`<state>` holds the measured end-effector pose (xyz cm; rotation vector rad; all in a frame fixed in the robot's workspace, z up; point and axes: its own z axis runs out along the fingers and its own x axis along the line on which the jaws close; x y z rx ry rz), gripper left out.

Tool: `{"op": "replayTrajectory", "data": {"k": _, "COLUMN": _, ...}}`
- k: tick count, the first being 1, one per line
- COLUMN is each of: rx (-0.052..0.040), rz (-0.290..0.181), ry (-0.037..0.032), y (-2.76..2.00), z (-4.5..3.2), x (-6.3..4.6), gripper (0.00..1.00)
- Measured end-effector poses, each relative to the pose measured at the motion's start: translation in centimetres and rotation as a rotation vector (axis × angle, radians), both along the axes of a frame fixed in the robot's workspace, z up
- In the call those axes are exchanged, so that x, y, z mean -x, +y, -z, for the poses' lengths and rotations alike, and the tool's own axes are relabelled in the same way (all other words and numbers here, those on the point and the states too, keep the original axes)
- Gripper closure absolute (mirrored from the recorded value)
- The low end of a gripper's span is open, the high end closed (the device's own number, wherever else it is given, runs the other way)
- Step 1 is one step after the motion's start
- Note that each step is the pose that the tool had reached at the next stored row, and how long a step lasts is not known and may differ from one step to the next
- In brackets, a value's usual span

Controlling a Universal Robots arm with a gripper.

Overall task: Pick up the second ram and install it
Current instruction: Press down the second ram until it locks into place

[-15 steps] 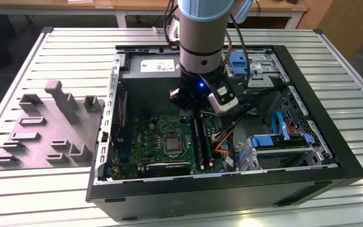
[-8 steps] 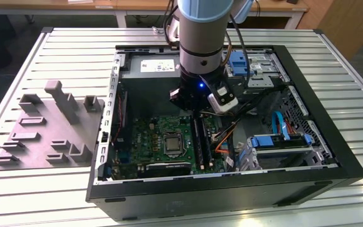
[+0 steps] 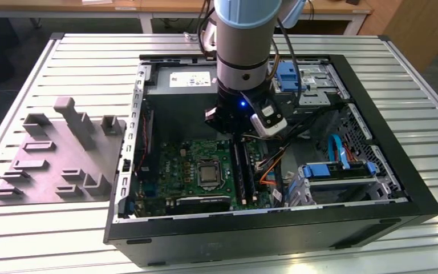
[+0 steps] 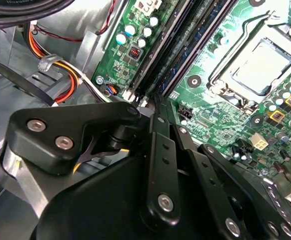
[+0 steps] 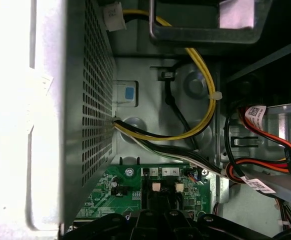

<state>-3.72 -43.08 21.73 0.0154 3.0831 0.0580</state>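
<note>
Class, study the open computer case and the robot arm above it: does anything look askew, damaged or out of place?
Nothing stands out. The gripper sits over the memory slots on the motherboard, and the cables look intact.

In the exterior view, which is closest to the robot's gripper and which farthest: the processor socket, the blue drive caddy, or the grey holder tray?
From the gripper:
1. Processor socket, on the motherboard just below it.
2. Blue drive caddy, toward the exterior view's right.
3. Grey holder tray, outside the case, far left.

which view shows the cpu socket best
The second wrist view: the CPU socket sits close and unobstructed, with its metal lid and retention frame plain. The exterior view shows it small on the motherboard, beside the gripper.
</note>
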Motion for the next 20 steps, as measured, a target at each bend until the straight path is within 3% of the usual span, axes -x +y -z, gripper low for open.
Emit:
{"op": "replayTrajectory", "data": {"k": 5, "rx": -0.0014, "rz": 0.000, "ry": -0.0006, "y": 0.02, "z": -0.15, "x": 0.0, "gripper": 0.90}}
{"op": "replayTrajectory", "data": {"k": 12, "rx": -0.0003, "rz": 0.000, "ry": -0.0002, "y": 0.01, "z": -2.23, "x": 0.0, "gripper": 0.90}}
{"op": "replayTrajectory", "data": {"k": 15, "rx": -0.0004, "rz": 0.000, "ry": -0.0002, "y": -0.06, "z": -2.30, "x": 0.0, "gripper": 0.90}}
{"op": "replayTrajectory", "data": {"k": 17, "rx": -0.0002, "rz": 0.000, "ry": -0.0001, "y": -0.36, "z": -2.31, "x": 0.0, "gripper": 0.90}}
{"op": "replayTrajectory", "data": {"k": 20, "rx": -0.0002, "rz": 0.000, "ry": -0.0001, "y": -1.28, "z": -2.31, "x": 0.0, "gripper": 0.90}}
